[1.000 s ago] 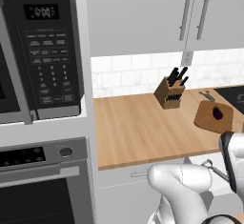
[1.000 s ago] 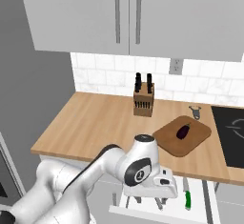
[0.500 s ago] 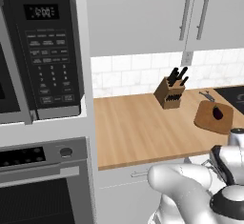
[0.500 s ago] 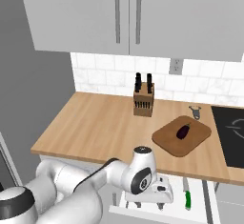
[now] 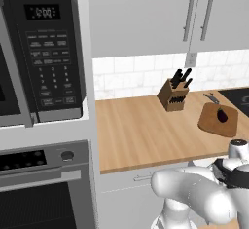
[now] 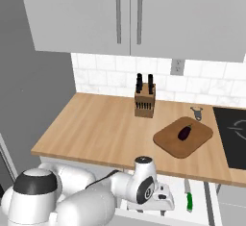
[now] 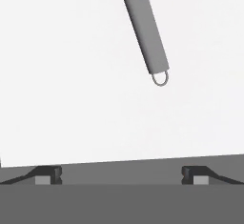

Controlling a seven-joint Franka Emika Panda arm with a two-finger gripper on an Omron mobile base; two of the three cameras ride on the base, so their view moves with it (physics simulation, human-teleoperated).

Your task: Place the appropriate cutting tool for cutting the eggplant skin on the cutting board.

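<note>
In the left base view, the cutting board (image 5: 218,121) lies at the right edge of the wooden counter (image 5: 141,135), with the eggplant (image 5: 222,115) resting on it. A knife block (image 5: 173,94) stands up and to the left of the board, against the tiled wall. A small grey tool (image 5: 212,97) lies on the counter just above the board. The microwave (image 5: 41,52) takes up the upper left of the frame and the oven (image 5: 44,189) the lower left.

In the right base view, the board (image 6: 183,136) sits right of centre with the eggplant (image 6: 184,132) on its middle, the knife block (image 6: 145,102) up and to its left, and the small grey tool (image 6: 197,112) beside its upper right corner. The gripper (image 6: 162,205) sits low in the bottom centre, over an open drawer (image 6: 202,210) holding a green-handled utensil (image 6: 189,199).

In the hand view, the fingertips (image 7: 47,174) stand wide apart at the bottom corners, holding nothing. A grey handle (image 7: 144,30) with a small ring at its end slants down from the top centre across a white surface.
</note>
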